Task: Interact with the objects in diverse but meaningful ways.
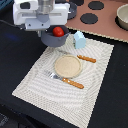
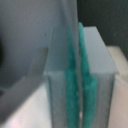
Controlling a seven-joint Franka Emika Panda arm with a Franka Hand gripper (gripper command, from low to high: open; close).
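While the gripper (image 1: pixel 50 31) carries the pot (image 1: pixel 53 36) holding the tomato (image 1: pixel 58 31) — jaws shut

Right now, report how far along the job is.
Not done yet: the pot with the tomato is still being carried. In hand: the pot, held by its rim. The gripper carries the pot, and its jaws are shut. Left: the carton stands beside the pot, and the plate, fork and knife lie on the mat.
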